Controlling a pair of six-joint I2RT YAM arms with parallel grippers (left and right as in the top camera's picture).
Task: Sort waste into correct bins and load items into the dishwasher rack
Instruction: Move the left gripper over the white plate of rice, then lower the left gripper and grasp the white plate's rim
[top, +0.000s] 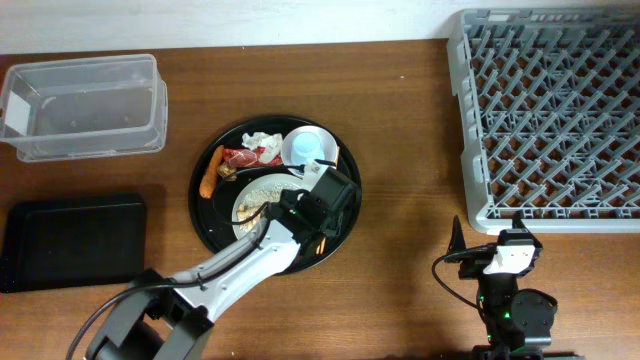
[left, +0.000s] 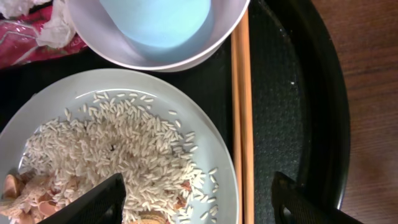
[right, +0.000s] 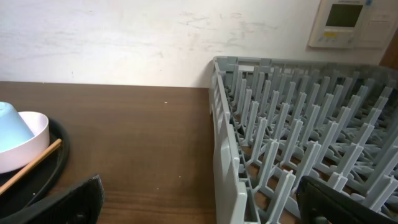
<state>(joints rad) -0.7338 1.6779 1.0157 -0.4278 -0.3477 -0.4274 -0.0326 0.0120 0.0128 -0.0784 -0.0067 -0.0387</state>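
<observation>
On the round black tray (top: 205, 215) a white plate (left: 214, 155) holds rice (left: 124, 146) and brownish scraps (left: 31, 199). My left gripper (left: 199, 200) hangs open just above it, its fingers straddling the plate's right rim and the wooden chopsticks (left: 241, 112). Above the plate, a light blue cup (left: 155, 18) sits in a small white bowl (left: 106, 37). Carrot (top: 209, 172), red wrapper (top: 240, 158) and tissue (top: 262, 141) lie at the tray's left. My right gripper (right: 199, 202) is open and holds nothing, at the near left corner of the grey dishwasher rack (right: 298, 137).
The clear plastic tub (top: 85, 105) stands at the back left, the flat black tray (top: 70, 240) in front of it. The rack (top: 550, 110) fills the back right. Bare wood lies between the round tray and the rack.
</observation>
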